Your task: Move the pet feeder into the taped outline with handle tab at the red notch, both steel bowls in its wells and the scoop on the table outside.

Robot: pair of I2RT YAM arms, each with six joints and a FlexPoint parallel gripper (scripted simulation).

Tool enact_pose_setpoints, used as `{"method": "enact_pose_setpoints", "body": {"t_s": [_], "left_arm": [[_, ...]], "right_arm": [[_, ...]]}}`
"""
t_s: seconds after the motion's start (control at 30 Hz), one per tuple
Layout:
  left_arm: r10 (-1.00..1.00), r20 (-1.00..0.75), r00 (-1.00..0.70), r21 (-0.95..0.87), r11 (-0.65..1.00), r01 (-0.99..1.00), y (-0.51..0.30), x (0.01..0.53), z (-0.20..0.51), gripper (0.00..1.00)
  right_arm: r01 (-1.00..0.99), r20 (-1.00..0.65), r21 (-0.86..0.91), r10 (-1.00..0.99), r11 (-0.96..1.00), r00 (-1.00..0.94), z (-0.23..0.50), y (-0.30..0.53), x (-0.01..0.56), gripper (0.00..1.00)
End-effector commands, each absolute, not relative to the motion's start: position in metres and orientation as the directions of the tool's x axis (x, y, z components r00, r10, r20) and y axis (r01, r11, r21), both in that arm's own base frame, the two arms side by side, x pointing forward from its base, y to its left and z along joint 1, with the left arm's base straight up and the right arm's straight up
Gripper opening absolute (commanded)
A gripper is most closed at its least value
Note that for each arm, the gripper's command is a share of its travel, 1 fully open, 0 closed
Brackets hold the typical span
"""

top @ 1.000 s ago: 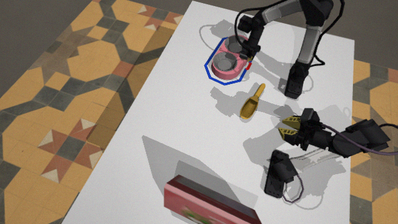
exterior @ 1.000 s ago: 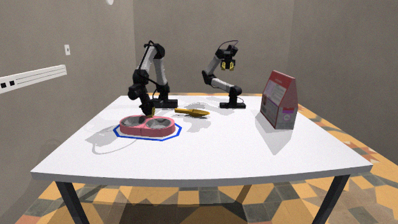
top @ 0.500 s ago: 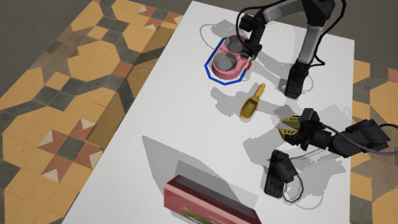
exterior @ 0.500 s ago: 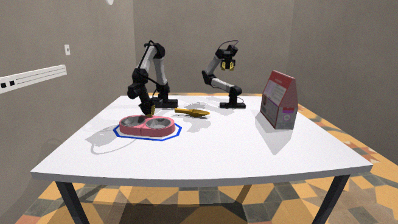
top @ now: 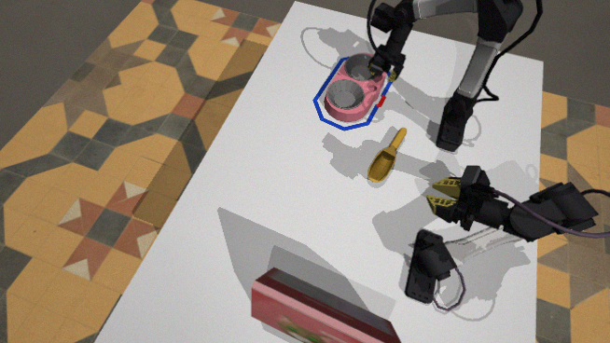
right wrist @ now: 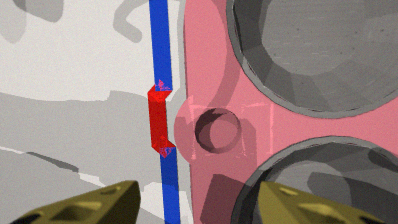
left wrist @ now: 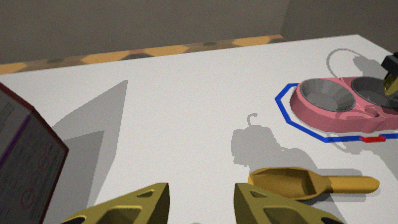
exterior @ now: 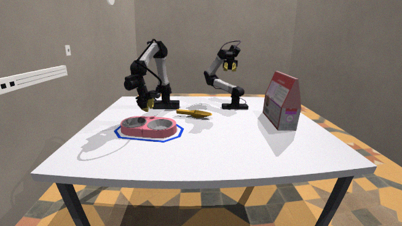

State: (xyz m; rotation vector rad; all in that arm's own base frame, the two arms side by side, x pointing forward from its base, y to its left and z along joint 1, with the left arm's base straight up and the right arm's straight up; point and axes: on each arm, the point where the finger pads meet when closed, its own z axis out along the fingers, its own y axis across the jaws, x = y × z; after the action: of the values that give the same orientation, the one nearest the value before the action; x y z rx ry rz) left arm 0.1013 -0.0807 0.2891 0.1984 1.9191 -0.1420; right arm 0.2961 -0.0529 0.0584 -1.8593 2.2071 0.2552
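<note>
Shows pink on the pet feeder and metallic grey on its steel bowls. Runs blue along the taped outline, turning red at the notch. Gleams mustard yellow on the scoop; goes duller, olive-gold, on the fingers of the left gripper and right gripper. Mixes pinkish red, grey and a purple band on the gable-topped bag. Stays white on the tabletop. Breaks into ochre polygons, slate bands and terracotta-and-cream stars across the tiled floor.
</note>
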Motion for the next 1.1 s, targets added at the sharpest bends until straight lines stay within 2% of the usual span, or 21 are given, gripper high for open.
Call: {"method": "enact_pose_setpoints", "body": {"t_s": [0.0,0.17,0.3,0.63,1.07], "left_arm": [[0.077,-0.939,-0.334,0.005,0.978,0.210,-0.081,0.101,0.291,0.34],[0.077,-0.939,-0.334,0.005,0.978,0.210,-0.081,0.101,0.291,0.34],[0.077,-0.939,-0.334,0.005,0.978,0.210,-0.081,0.101,0.291,0.34],[0.077,-0.939,-0.334,0.005,0.978,0.210,-0.081,0.101,0.291,0.34],[0.077,-0.939,-0.334,0.005,0.978,0.210,-0.081,0.101,0.291,0.34]], "right_arm": [[-0.944,-0.333,-0.052,-0.896,0.327,-0.293,0.083,-0.055,0.301,0.61],[-0.814,-0.389,-0.031,-0.757,0.580,-0.524,0.094,-0.057,0.297,0.61],[-0.715,-0.416,-0.020,-0.656,0.699,-0.630,0.102,-0.059,0.291,0.61],[-0.608,-0.436,-0.021,-0.554,0.794,-0.709,0.112,-0.062,0.283,0.61],[-0.619,-0.431,-0.018,-0.565,0.785,-0.704,0.112,-0.061,0.281,0.61]]}}
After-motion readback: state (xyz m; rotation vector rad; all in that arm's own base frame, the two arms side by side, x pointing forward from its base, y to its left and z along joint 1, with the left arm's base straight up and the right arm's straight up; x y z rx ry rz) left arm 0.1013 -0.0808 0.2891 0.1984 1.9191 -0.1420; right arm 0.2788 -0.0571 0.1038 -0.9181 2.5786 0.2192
